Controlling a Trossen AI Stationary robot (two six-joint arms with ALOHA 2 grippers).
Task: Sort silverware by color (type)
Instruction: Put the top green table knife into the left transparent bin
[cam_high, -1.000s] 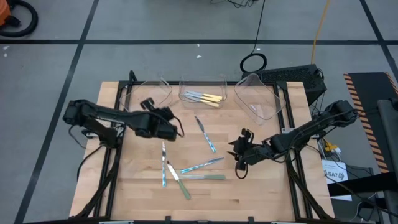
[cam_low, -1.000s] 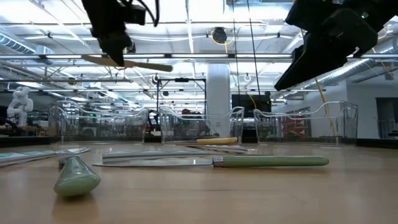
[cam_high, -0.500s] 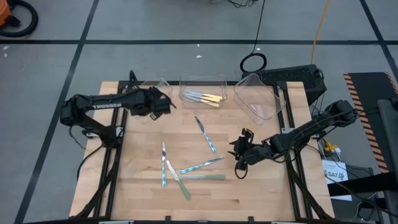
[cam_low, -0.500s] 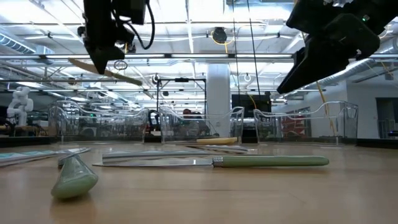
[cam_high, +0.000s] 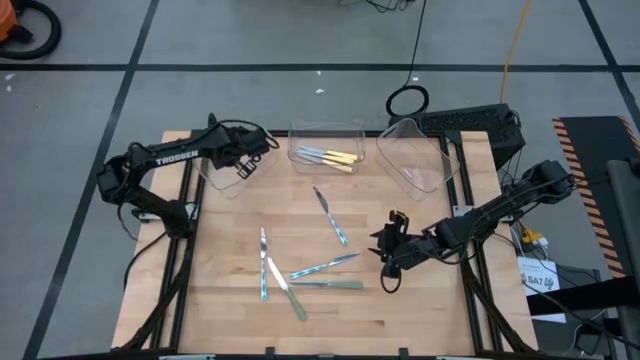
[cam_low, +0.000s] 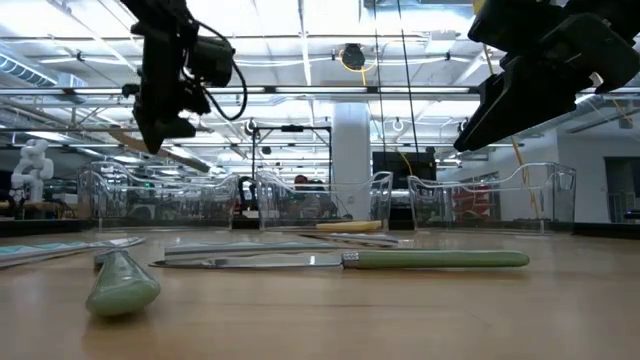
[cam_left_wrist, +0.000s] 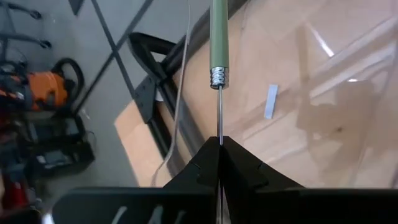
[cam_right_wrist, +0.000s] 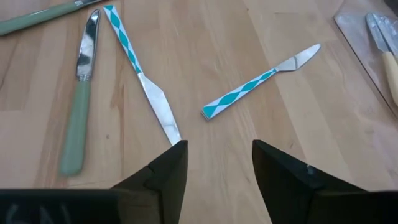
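the left gripper (cam_left_wrist: 219, 149) is pressed shut on the thin metal end of a green utensil (cam_left_wrist: 218, 37), holding it above the left tray (cam_high: 222, 172) at the table's far side; in the left wrist view the handle points away from the fingers, over the clear plastic. this looks like the drop-off step for a green piece. the next move calls for lowering over that tray and letting go so the piece lands inside, not on the rim

the right gripper (cam_right_wrist: 214, 163) hovers with fingers spread over the loose pieces mid-table: two blue-patterned knives (cam_right_wrist: 260, 79) and a green knife (cam_right_wrist: 76, 132) lie just ahead of it. yellow ones (cam_high: 330, 157) sit in the middle tray (cam_high: 358, 128); the right tray (cam_high: 437, 152) looks empty
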